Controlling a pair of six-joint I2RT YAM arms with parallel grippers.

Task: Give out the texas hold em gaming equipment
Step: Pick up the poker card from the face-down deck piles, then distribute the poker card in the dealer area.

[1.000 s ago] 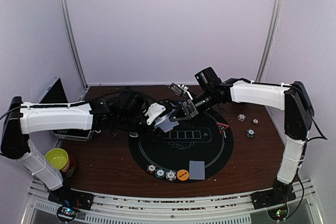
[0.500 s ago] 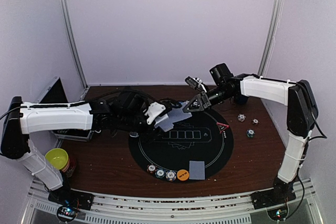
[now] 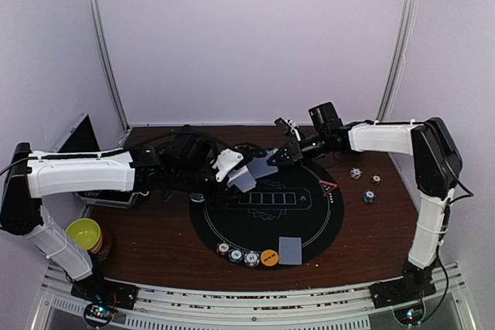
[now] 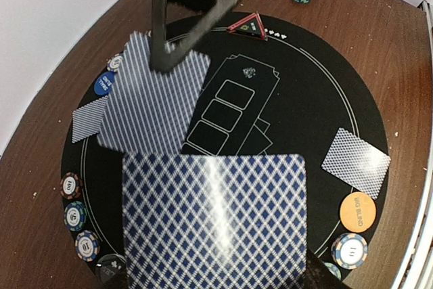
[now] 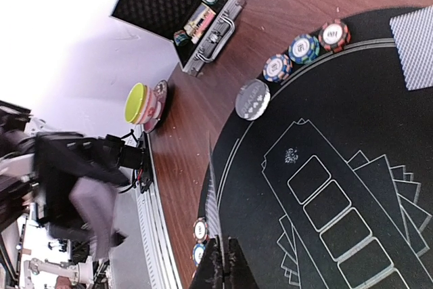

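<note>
Holding the deck of playing cards point(image 4: 213, 225) level in the left gripper point(image 3: 230, 169) (clamped on it) matters here. The right gripper point(image 3: 282, 158), jaws pinching 1 playing card point(image 4: 154, 103) over the black poker mat point(image 3: 309, 226), should lower it flat at an undealt seat, then release.

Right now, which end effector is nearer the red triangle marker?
Right. The right end effector hangs just behind and left of the red triangle marker, pinching a card; the left end effector holds the deck farther left.
</note>
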